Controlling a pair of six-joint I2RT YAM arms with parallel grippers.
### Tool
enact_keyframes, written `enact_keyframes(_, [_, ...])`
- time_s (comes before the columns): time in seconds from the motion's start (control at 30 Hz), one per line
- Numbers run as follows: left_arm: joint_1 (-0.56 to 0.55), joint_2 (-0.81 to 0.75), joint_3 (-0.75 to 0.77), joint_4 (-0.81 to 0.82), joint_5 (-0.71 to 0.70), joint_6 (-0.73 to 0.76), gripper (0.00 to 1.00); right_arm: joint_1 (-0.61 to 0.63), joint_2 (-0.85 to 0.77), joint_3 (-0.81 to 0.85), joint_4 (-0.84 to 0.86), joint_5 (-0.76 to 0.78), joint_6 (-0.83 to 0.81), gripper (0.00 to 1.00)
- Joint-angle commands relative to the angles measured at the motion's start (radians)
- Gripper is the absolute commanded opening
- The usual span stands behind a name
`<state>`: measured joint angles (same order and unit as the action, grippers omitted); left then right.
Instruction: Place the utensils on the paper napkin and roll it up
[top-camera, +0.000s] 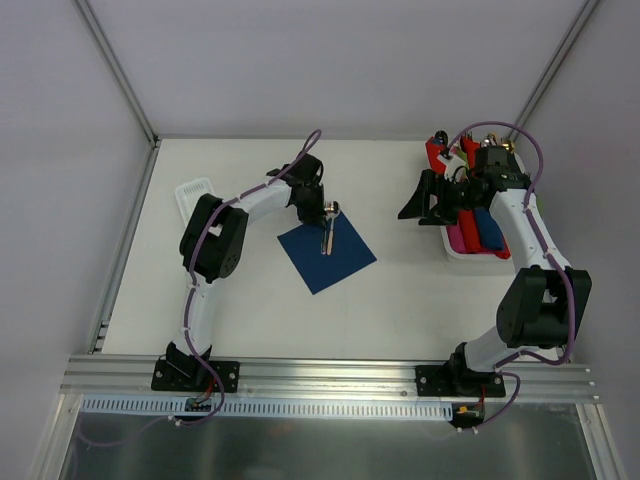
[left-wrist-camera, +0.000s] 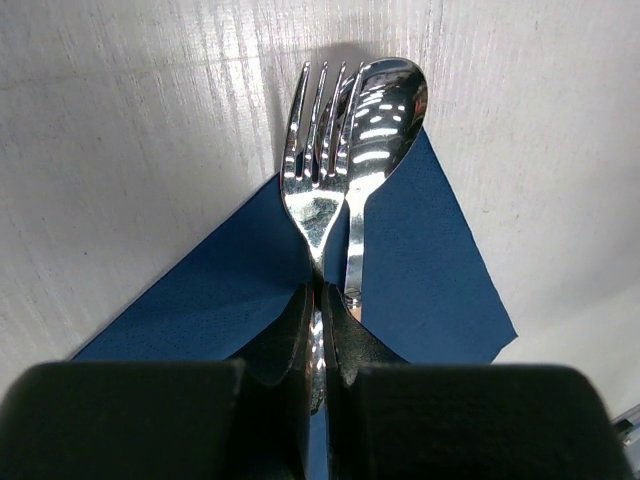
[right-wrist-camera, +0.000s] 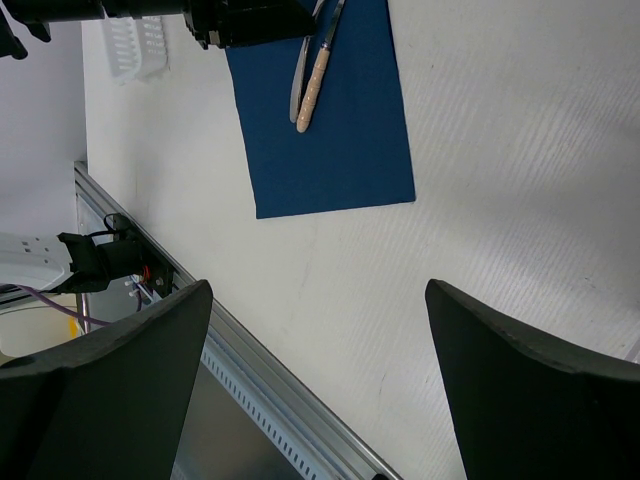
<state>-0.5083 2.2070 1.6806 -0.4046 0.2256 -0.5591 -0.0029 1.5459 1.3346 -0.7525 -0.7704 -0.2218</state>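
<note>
Steel utensils (left-wrist-camera: 315, 195), stiff and slick, rest on the flimsy paper napkin (left-wrist-camera: 430, 280), best gripped at the necks where the left pincer (left-wrist-camera: 320, 295) clamps; right pincer (right-wrist-camera: 315, 295) gapes empty.

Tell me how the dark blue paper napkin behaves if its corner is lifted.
The thin dark blue paper napkin lies flat, so it will probably flop. It looks light and might slide, though the shiny metal fork and spoon on it likely pin it.

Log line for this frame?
left pincer: shut on fork | spoon: beside fork, both on navy paper napkin | right pincer: open, empty
</note>
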Motion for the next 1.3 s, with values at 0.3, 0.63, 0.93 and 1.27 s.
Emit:
enact_keyframes(0.3, [0.011,0.0,0.05,-0.003,0.012,0.041,0.02,0.001,-0.013,0.005,-0.001,-0.009,-0.011,0.92])
enact_keyframes(0.63, [0.011,-0.015,0.057,-0.005,0.026,0.042,0.14,0.001,-0.004,0.006,-0.001,-0.013,-0.01,0.92])
enact_keyframes(0.93, [0.011,-0.071,0.027,-0.005,0.026,0.031,0.19,0.001,-0.009,0.005,0.001,-0.02,-0.017,0.9])
enact_keyframes(1.27, [0.135,-0.355,-0.034,0.01,0.131,-0.091,0.35,0.246,-0.043,0.0,0.002,0.14,-0.174,0.62])
